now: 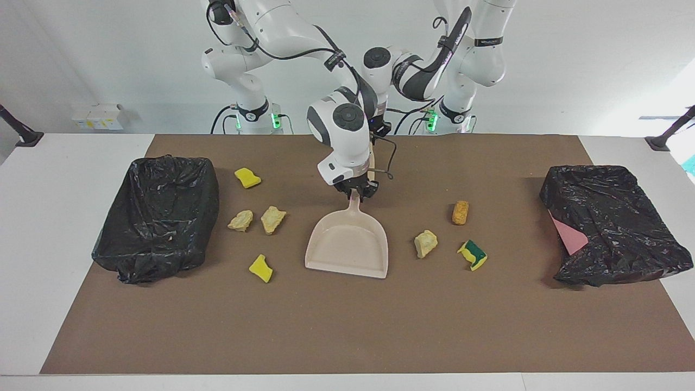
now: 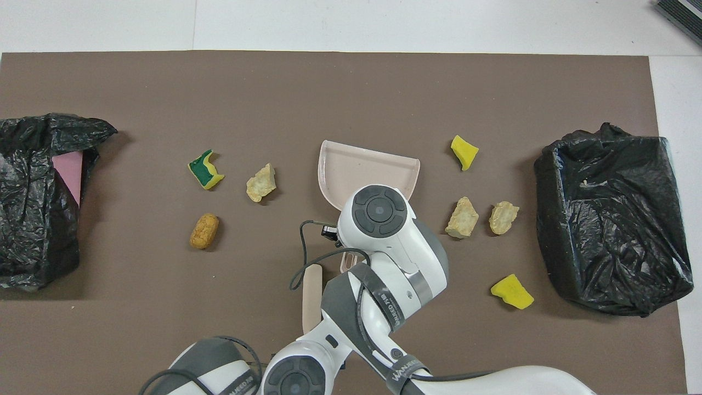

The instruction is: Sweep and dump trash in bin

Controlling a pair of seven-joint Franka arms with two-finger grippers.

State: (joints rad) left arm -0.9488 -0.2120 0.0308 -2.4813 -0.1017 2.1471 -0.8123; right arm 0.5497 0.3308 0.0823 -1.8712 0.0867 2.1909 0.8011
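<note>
I had the right gripper (image 1: 355, 191) closed on the handle of the dustpan (image 1: 347, 247), so I could steer the pan toward the trash (image 1: 272, 219). Seven scraps lay loose on the mat (image 1: 347, 326), four toward the right arm's end and three toward the left arm's, none in either bagged bin (image 1: 157, 217). The left gripper (image 1: 381, 128) was shut on a beige stick (image 2: 312, 293), presumably for sweeping. Only the overhead view showed that stick plainly. Only the facing view showed the grip on the handle.

Two glossy white robot arms with rounded joints, dark grey bands and round grey end caps, loose black cables, black two-finger right hand (image 1: 355, 189), green lights at the bases
</note>
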